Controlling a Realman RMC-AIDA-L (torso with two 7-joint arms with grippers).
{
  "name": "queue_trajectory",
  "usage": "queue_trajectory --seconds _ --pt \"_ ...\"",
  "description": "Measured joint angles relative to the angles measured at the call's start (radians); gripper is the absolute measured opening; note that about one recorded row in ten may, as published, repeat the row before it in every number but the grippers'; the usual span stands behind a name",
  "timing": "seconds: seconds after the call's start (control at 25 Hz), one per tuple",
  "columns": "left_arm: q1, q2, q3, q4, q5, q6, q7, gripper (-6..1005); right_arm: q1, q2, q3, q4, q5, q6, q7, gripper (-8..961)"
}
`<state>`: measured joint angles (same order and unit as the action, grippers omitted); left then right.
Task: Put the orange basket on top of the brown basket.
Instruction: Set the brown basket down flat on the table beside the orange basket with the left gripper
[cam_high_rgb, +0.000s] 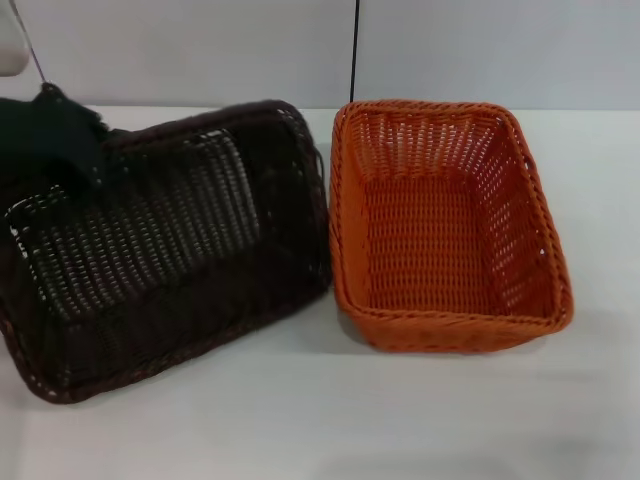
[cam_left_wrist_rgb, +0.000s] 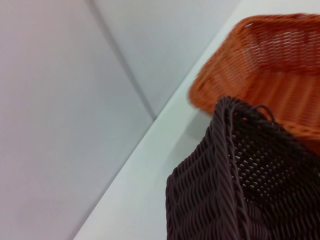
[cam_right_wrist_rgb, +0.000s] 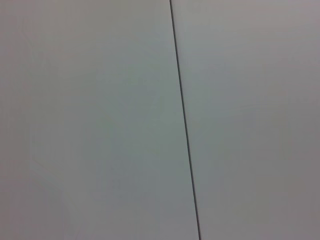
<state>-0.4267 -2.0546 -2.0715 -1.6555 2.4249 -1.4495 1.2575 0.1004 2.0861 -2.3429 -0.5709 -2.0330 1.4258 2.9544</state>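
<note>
We see 2 baskets on the white table (cam_high_rgb: 320, 430). Our left gripper (cam_high_rgb: 60, 135) is a dark shape at the far left rim of the brown basket (cam_high_rgb: 160, 260), and that basket sits tilted, its far left corner lifted so the open mouth leans toward us. We judge the claw has hold of that rim, pinching it, though its black fingers merge with the dark weave. In the left wrist view the brown basket's braided corner (cam_left_wrist_rgb: 235, 165) fills the near field, with the orange basket (cam_left_wrist_rgb: 270, 65) beyond it.

From the left claw, the orange basket (cam_high_rgb: 445, 225) lies well off toward the robot's right, past the full width of the brown basket, flat on the table with its mouth up. Its near left rim stands just beside the brown basket's right edge; whether they touch we cannot say. Its long axis runs away from the robot, roughly crosswise to the brown one's.

The right gripper is not in view; its wrist camera shows only a pale wall (cam_right_wrist_rgb: 100, 120) with 1 dark seam (cam_right_wrist_rgb: 185, 120). We judge the right arm the nearer to the orange basket. Nothing is stacked yet.
</note>
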Motion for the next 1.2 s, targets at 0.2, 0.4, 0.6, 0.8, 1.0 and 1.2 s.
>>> queue_trajectory --seconds 0.2,0.4,0.6,0.8,1.0,1.2 --pt "-0.049 0.002 -0.010 -0.003 -0.005 -0.077 0.036 191 -0.015 0.001 -0.009 -0.008 0.000 0.015 0.000 564" --pt "-0.059 -0.001 -0.011 -0.046 -0.008 -0.131 0.049 190 -0.018 0.002 -0.021 -0.009 0.000 0.018 0.000 562" --pt "-0.063 0.000 -0.012 -0.065 -0.031 -0.157 0.050 191 -0.014 0.002 -0.024 -0.009 0.001 0.019 0.000 560" --pt "-0.080 0.000 -0.007 -0.037 -0.044 -0.161 0.058 191 -0.010 0.000 -0.027 -0.009 -0.001 0.020 0.000 558" --pt "-0.147 0.000 -0.011 0.149 -0.047 -0.144 0.150 190 -0.006 -0.001 -0.034 -0.006 -0.001 0.019 0.000 556" --pt "-0.197 0.002 -0.012 0.246 -0.037 -0.117 0.165 191 -0.005 -0.003 -0.035 -0.002 0.001 0.017 0.000 554"
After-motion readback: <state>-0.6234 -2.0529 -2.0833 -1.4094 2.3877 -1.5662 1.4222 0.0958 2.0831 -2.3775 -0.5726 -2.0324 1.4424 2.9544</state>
